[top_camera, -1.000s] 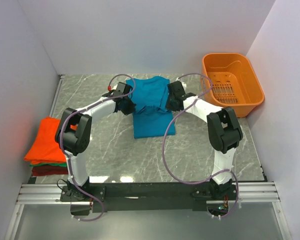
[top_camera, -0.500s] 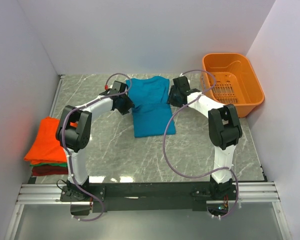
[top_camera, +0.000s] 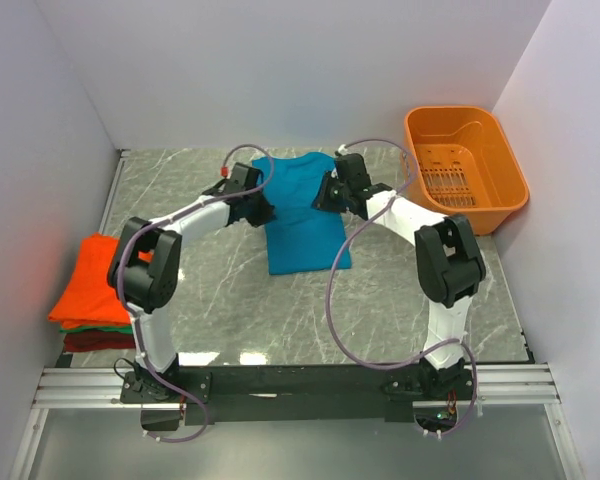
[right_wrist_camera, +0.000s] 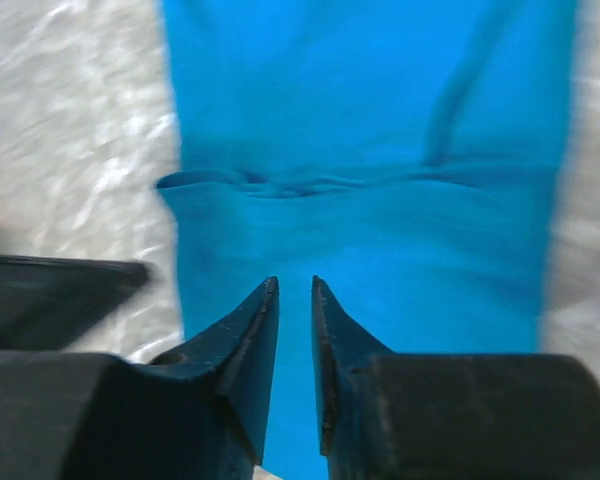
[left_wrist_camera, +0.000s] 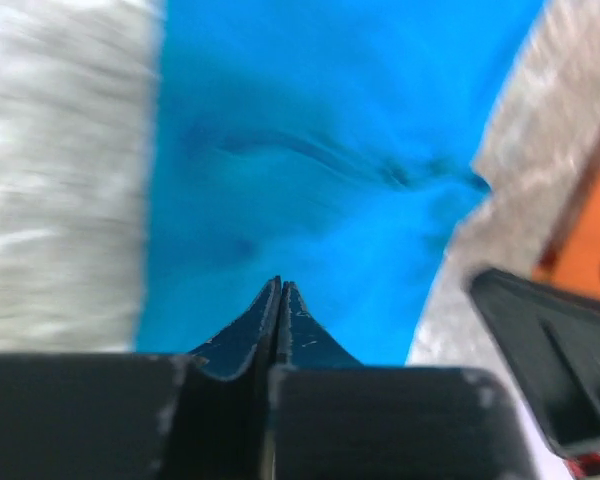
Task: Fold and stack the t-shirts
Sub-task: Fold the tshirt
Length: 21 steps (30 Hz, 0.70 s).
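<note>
A teal-blue t-shirt (top_camera: 302, 225) lies flat mid-table, folded into a long strip, with a crease line across it (right_wrist_camera: 360, 182). My left gripper (top_camera: 265, 210) hovers at the shirt's left edge; in the left wrist view (left_wrist_camera: 281, 285) its jaws are pressed together with no cloth between them. My right gripper (top_camera: 322, 197) is over the shirt's far right part; its jaws (right_wrist_camera: 295, 285) stand a narrow gap apart, holding nothing, with cloth showing through. A stack of folded t-shirts (top_camera: 92, 285) sits at the left edge, orange on top, green and dark red beneath.
An orange plastic basket (top_camera: 466, 110) stands at the back right corner, beside the right arm. White walls close in the grey marble table (top_camera: 230, 300) on three sides. The arms' black base rail runs along the near edge.
Both grippers let go of the teal-blue shirt's rumpled middle, which now lies flatter. The right gripper moved left over the shirt; the left gripper has shut again.
</note>
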Available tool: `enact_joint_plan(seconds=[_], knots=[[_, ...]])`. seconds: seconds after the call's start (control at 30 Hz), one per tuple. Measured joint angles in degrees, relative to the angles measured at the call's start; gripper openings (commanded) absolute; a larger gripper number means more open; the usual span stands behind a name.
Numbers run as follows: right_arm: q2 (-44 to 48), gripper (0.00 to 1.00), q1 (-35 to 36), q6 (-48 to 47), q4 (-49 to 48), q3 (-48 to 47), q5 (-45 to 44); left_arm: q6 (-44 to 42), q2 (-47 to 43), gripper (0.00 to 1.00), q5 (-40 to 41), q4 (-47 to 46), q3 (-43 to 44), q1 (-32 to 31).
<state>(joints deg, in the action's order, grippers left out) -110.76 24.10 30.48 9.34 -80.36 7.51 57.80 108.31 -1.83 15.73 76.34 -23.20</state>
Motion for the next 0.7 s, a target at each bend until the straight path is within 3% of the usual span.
enact_joint_plan(seconds=[0.17, 0.43, 0.7], knots=[[-5.7, 0.21, 0.3, 0.8, -4.6, -2.7, 8.0, 0.0, 5.0, 0.01, -4.5, -3.2, 3.3, -2.2], [-16.5, 0.18, -0.2, 2.8, -6.5, -8.0, 14.8, 0.0, 13.7, 0.01, -7.0, -8.0, 6.5, -0.4], [-18.1, 0.18, -5.7, 8.0, -11.0, -7.2, 20.4, 1.9, 14.8, 0.01, -7.4, -9.3, 6.3, 2.8]])
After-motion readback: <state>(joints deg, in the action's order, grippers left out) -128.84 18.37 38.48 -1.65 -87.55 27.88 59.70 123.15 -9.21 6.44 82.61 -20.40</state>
